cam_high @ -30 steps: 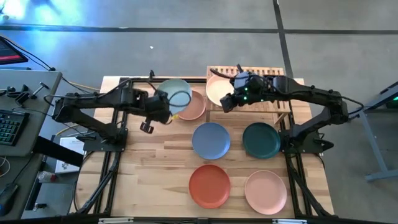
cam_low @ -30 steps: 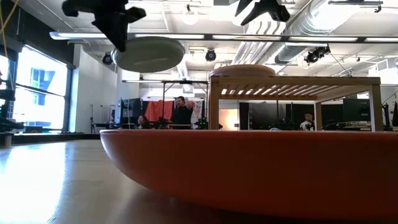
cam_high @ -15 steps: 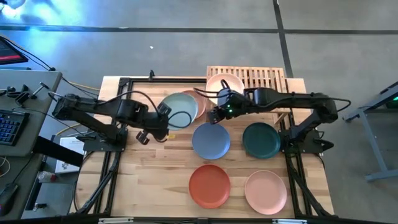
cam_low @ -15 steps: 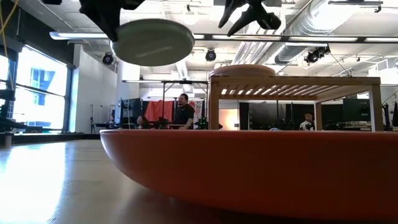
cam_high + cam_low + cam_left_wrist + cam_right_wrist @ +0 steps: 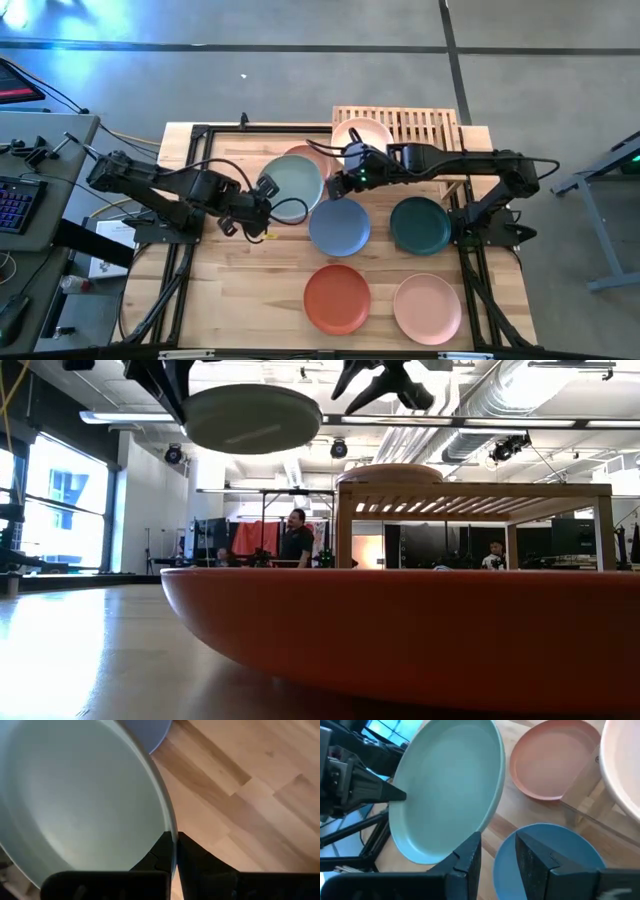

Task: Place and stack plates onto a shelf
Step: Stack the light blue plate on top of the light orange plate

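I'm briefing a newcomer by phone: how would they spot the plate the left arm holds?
Start at the wooden shelf at the table's far edge, then look toward its left. The pale teal plate hangs above the tabletop, pinched by its rim in the left tool. Every other plate rests flat on a surface.

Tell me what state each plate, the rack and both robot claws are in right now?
Pale teal plate: lifted off the table, gripped by its rim.
Left gripper: shut on the pale teal plate.
Right gripper: open, empty, near the teal plate.
Cream plate: resting on the shelf.
Peach plate: on the table, partly covered from above.
Blue, dark green, terracotta-orange, pink plates: flat on the table, untouched.
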Tool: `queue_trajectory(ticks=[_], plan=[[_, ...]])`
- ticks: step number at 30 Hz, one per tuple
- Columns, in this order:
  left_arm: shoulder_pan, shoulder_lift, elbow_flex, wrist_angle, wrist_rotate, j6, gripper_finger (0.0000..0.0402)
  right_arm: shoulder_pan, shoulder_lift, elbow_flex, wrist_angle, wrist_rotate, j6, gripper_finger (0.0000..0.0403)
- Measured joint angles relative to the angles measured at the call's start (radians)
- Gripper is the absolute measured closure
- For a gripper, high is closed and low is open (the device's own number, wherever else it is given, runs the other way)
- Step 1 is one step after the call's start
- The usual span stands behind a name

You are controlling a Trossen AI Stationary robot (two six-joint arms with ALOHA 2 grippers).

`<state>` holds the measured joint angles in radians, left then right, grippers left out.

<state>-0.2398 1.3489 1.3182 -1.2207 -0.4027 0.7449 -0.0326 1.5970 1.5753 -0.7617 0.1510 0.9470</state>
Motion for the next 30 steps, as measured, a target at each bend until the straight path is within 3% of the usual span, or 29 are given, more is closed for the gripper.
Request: queue_trajectory(ticks=[7, 30], plan=[[-0.001, 0.019, 0.000, 0.009, -0.104, 0.065, 0.0401, 0.000, 0.026, 0.000, 0.004, 0.002, 0.019, 0.0302], [-0.025, 0.036, 0.000, 0.067, -0.132, 0.079, 0.0401, -0.007, 0.037, 0.000, 0.027, 0.085, 0.043, 0.0309]])
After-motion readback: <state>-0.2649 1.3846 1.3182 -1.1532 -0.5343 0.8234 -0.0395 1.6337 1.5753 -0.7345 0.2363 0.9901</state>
